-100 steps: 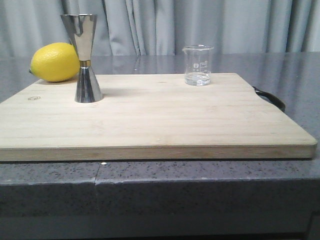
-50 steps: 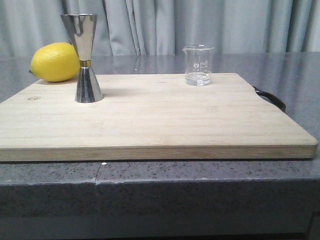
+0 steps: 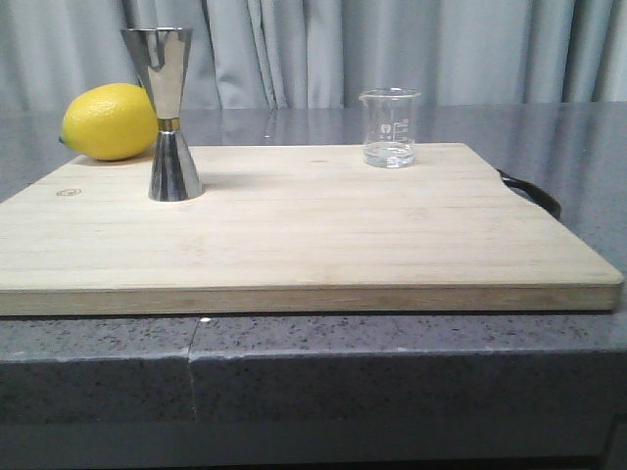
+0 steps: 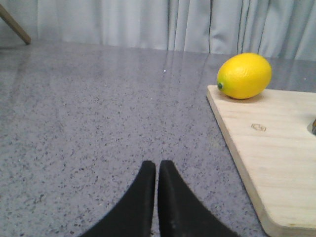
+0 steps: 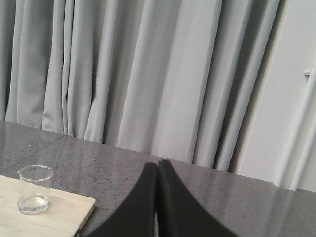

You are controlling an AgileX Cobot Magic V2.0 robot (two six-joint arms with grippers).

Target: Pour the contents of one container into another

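Note:
The clear glass beaker stands upright at the far right of the wooden board, with a little clear liquid in its bottom; it also shows in the right wrist view. The steel hourglass jigger stands upright at the board's far left. My left gripper is shut and empty over the grey counter, left of the board. My right gripper is shut and empty, off to the right of the beaker and well apart from it. Neither gripper shows in the front view.
A yellow lemon lies behind the jigger at the board's back left corner, also seen as the lemon from the left wrist. A black handle sticks out of the board's right edge. Grey curtains hang behind the speckled counter.
Nothing on the board has moved; the front view has only shifted by a pixel or two.

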